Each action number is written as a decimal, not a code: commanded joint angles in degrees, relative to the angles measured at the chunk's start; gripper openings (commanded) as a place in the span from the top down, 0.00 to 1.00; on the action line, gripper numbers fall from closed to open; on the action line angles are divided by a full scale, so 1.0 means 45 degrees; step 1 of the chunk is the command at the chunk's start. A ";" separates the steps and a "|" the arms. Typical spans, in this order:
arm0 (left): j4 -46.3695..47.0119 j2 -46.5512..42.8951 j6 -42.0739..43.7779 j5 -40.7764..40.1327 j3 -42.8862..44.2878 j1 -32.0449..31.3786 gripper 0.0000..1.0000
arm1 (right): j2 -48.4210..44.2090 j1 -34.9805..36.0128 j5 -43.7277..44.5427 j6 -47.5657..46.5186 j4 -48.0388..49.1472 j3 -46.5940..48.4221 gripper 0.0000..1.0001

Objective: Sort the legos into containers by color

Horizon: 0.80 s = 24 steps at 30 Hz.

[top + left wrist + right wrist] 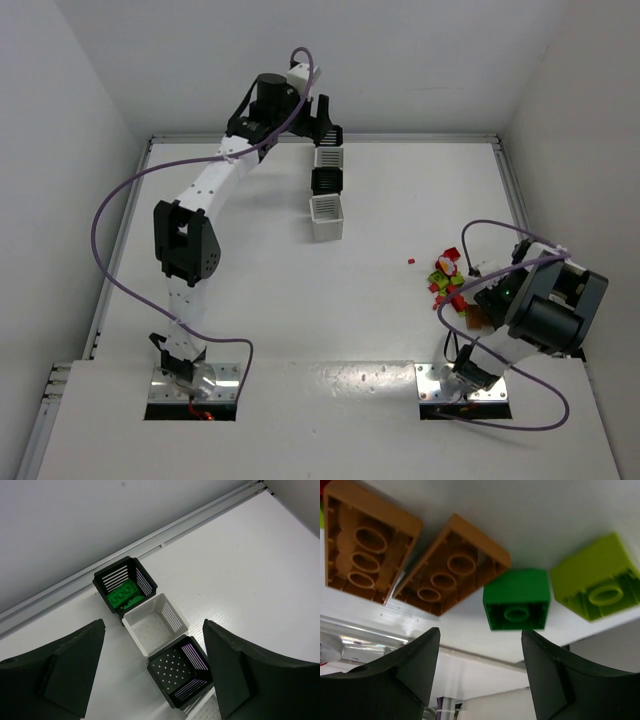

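Four containers stand in a column at the back: a black bin [116, 575] holding green legos [121, 594], a white bin [156, 625], a black bin [178, 672] and a white bin [327, 218]. My left gripper [152, 680] is open and empty, hovering above the bins at the far end of the column [322, 125]. The lego pile [448, 282], red, green, yellow and orange, lies at the right. My right gripper [480, 672] is open and empty beside the pile [480, 303], close to two orange bricks [447, 565], a green brick [516, 597] and a lime brick [595, 575].
A single red lego [411, 261] lies apart, left of the pile. The table's back rail [150, 535] runs just behind the bins. Purple cables loop from both arms. White walls enclose the table on three sides.
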 commanded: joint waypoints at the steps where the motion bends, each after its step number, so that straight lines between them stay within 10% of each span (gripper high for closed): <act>1: 0.0304 0.0076 0.0200 -0.0176 0.0691 -0.0071 0.15 | 0.0484 0.0036 -0.0292 -0.0114 0.1092 -0.0082 0.33; 24: 0.0304 -0.0275 0.0200 -0.0430 0.0086 -0.0071 0.15 | 0.2575 0.1597 -0.1445 0.0843 0.2402 0.0485 0.33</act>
